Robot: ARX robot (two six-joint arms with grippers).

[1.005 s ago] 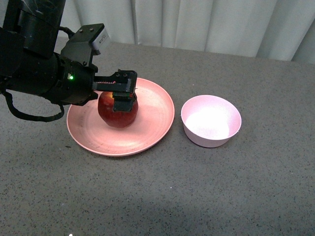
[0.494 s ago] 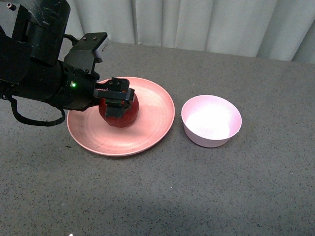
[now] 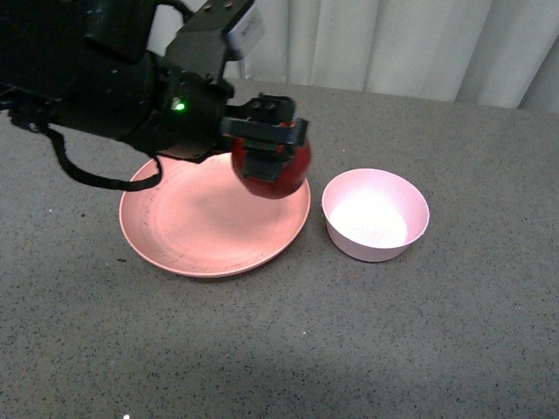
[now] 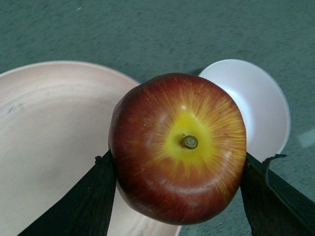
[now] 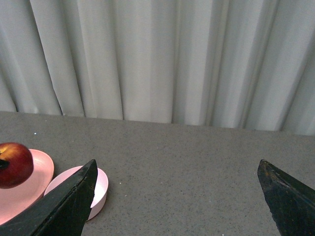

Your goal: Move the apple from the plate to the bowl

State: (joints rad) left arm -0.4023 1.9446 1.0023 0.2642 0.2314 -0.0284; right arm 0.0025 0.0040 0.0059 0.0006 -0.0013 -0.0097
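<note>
My left gripper (image 3: 269,150) is shut on the dark-red apple (image 3: 281,179) and holds it in the air above the right edge of the salmon-pink plate (image 3: 192,231). In the left wrist view the apple (image 4: 178,147) shows its yellow patch and stem between the two black fingers (image 4: 91,196), with the plate (image 4: 44,147) and the pale-pink bowl (image 4: 261,105) below. The bowl (image 3: 376,215) stands empty to the right of the plate. My right gripper (image 5: 177,196) is open and empty, away from them; its view shows the apple (image 5: 15,164), plate (image 5: 29,189) and bowl (image 5: 101,189) at the side.
Grey speckled tabletop (image 3: 349,349) all round. A pale pleated curtain (image 3: 367,44) hangs behind the table's far edge. The left arm's black body (image 3: 105,87) reaches over the plate's far left.
My left gripper has lifted the apple off the plate and carried it up and to the right, toward the bowl. The plate and bowl have not moved.
</note>
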